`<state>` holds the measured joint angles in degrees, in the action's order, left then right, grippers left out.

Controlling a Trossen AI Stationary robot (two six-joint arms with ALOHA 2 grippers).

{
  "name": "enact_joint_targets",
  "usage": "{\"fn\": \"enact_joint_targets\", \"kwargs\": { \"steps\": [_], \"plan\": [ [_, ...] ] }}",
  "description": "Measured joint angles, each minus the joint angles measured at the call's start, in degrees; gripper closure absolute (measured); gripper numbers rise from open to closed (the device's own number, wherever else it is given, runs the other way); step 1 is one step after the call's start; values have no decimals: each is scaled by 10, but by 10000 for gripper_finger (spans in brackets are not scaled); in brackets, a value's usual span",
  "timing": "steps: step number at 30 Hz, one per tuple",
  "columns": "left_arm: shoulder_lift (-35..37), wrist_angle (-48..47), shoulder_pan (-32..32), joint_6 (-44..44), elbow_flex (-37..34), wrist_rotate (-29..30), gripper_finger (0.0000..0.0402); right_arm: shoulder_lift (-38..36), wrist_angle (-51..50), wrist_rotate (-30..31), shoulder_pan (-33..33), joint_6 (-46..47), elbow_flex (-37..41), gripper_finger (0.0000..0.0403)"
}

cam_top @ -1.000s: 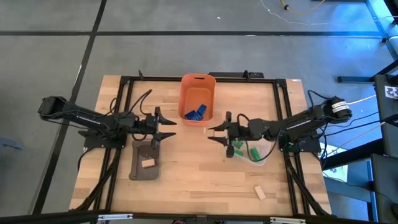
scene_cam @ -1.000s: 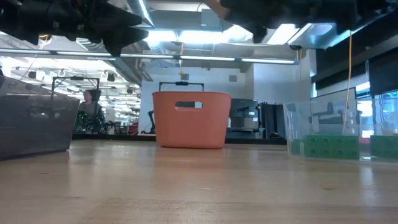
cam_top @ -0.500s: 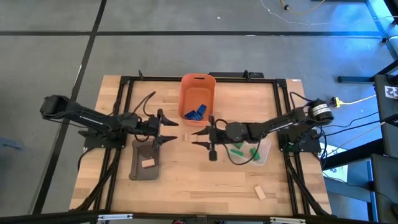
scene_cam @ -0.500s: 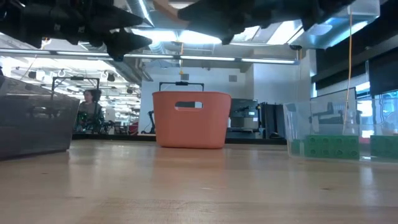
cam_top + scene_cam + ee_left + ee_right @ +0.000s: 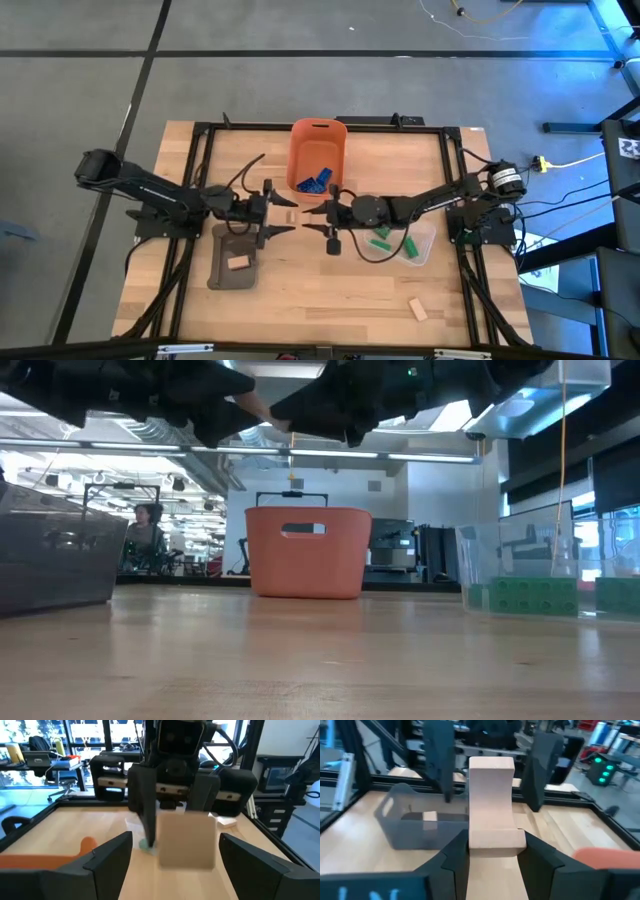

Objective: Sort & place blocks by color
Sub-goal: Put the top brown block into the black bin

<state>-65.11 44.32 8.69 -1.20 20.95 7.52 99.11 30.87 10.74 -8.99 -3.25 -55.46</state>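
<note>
Right tool grips a tan block mid-air over the tabletop; our left tool faces it, spread wide — a handover. Blue blocks are binned, green blocks sorted — one stray block remains.

Two slim, dark six-joint robot arms. The left arm is matte black with looping black cables near its wrist. The right arm is likewise black, with a silver ring on one joint. Each end effector has two tapered, dark, wedge-shaped fingers.
</note>
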Motion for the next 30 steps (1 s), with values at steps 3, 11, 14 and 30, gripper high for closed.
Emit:
{"fn": "enact_joint_targets", "kwargs": {
  "steps": [3, 11, 14, 30],
  "plan": [
    [-14, 0, 0, 3, 12, -4, 111, 0, -3, 15, 0, 1, 0, 271],
    [-36, -14, 0, 4, 25, 4, 143, 0, -11, 16, 0, 2, 0, 271],
    [-36, -28, 0, 4, 25, 34, 178, 0, -12, 16, 0, 1, 0, 271],
    [20, -102, 0, 3, 25, 67, 283, -26, -103, 75, -12, -1, 1, 101]
  ]
}}
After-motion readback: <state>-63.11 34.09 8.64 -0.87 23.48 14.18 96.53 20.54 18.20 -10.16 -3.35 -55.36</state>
